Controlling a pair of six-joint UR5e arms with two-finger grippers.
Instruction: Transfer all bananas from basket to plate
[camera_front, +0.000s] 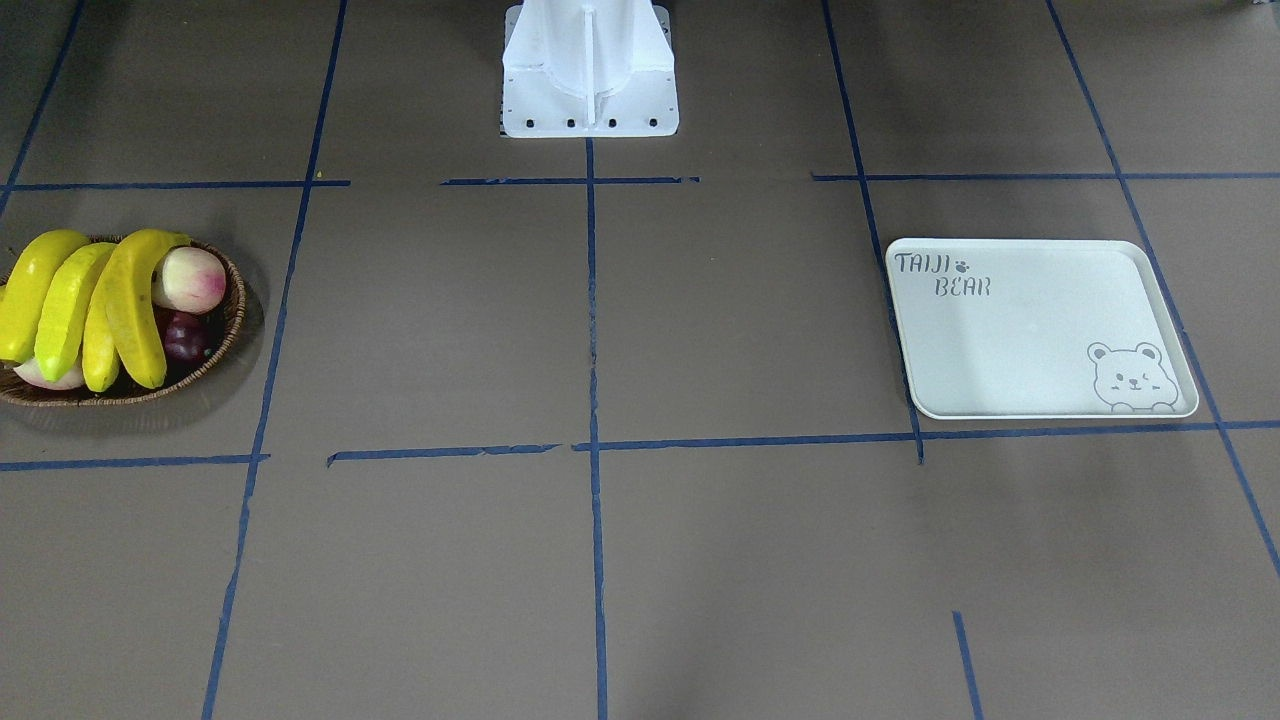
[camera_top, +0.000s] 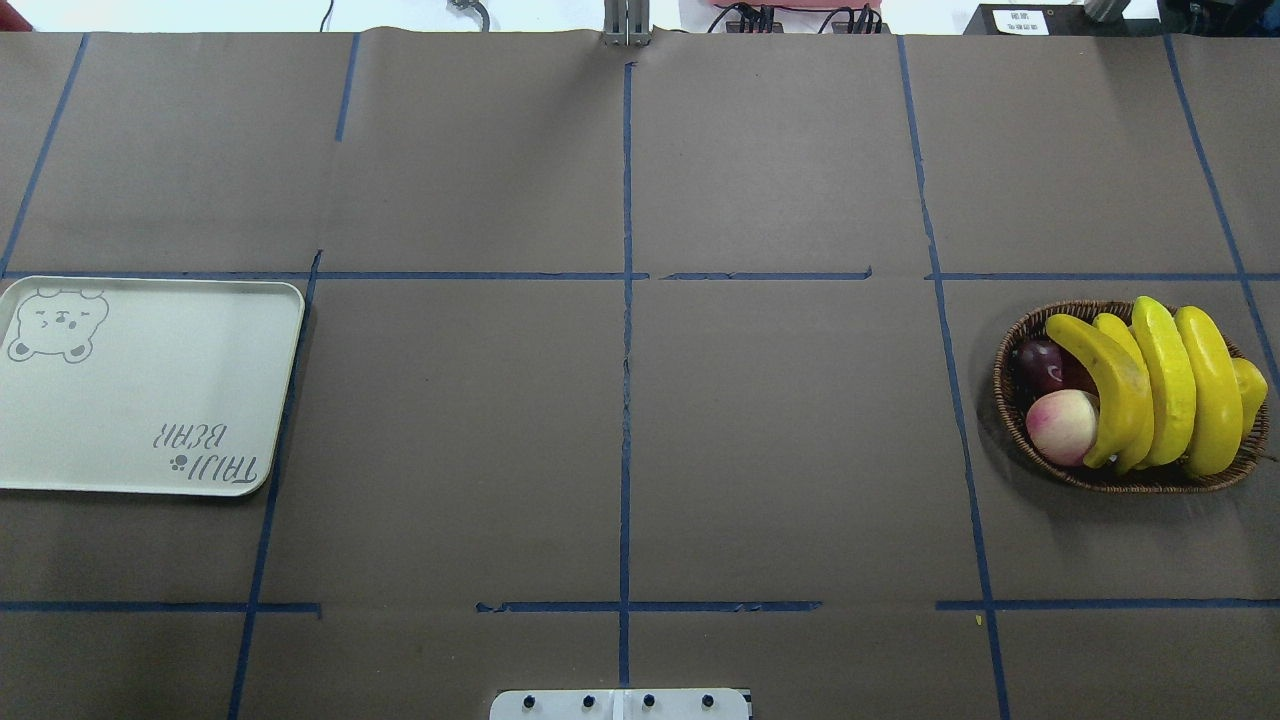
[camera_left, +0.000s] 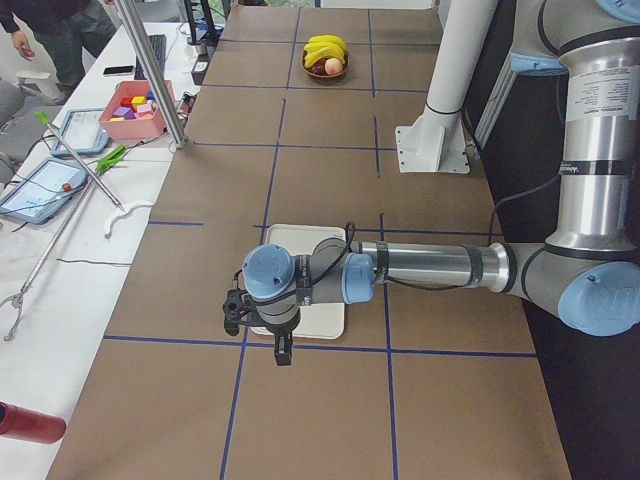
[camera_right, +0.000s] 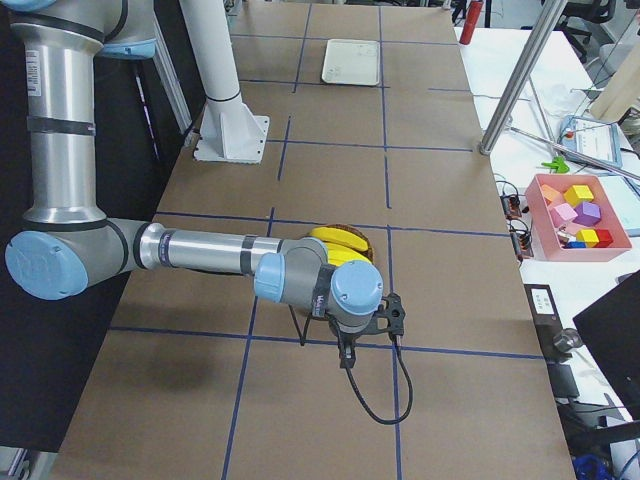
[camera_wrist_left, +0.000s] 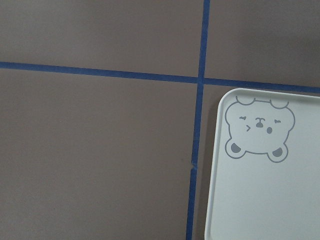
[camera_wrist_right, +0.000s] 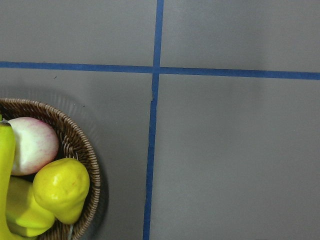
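Four yellow bananas (camera_top: 1165, 385) lie side by side across the brown wicker basket (camera_top: 1010, 400) at the table's right end; in the front view the bananas (camera_front: 130, 310) and the basket (camera_front: 225, 345) are at the left. The white bear plate (camera_top: 150, 400) lies bare at the left end, and also shows in the front view (camera_front: 1030, 330) and the left wrist view (camera_wrist_left: 270, 195). The left arm's wrist (camera_left: 268, 295) hangs over the plate's near edge. The right arm's wrist (camera_right: 350, 295) hangs by the basket. I cannot tell whether either gripper is open or shut.
A peach (camera_top: 1062, 425), a dark plum (camera_top: 1040, 365) and another yellow fruit (camera_wrist_right: 62, 187) share the basket. The robot's white base (camera_front: 590, 80) stands at mid table. A side bench holds a pink box of blocks (camera_right: 580, 215). Blue tape lines grid the brown table.
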